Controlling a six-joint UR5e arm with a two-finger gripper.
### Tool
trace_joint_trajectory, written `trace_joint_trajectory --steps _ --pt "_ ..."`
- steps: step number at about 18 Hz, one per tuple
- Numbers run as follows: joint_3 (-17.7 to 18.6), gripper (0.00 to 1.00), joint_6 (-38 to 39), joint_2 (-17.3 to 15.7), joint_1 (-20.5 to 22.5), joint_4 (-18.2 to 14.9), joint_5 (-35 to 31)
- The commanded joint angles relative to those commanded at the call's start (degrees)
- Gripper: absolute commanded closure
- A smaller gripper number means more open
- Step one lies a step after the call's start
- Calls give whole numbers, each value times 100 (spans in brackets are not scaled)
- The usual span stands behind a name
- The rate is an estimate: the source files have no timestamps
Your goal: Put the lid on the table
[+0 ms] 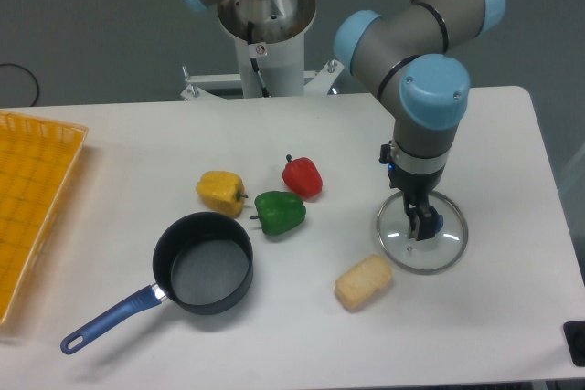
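The claw [420, 222] hangs over the middle of the lid [422, 242], its fingers hiding the knob; whether they are parted or pinched on it cannot be told. The lid lies flat on the table [512, 317], right of centre. A pale bread roll [363, 281] sits just beside its lower-left edge; a red pepper [303, 176], a green pepper [279, 213] and a saucepan [202, 263] lie further left.
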State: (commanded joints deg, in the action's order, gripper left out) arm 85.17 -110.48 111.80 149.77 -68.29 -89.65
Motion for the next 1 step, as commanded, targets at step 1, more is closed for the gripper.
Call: trace_joint_trajectory --steps 1 --pt "9 0 0 9 0 -9 -9"
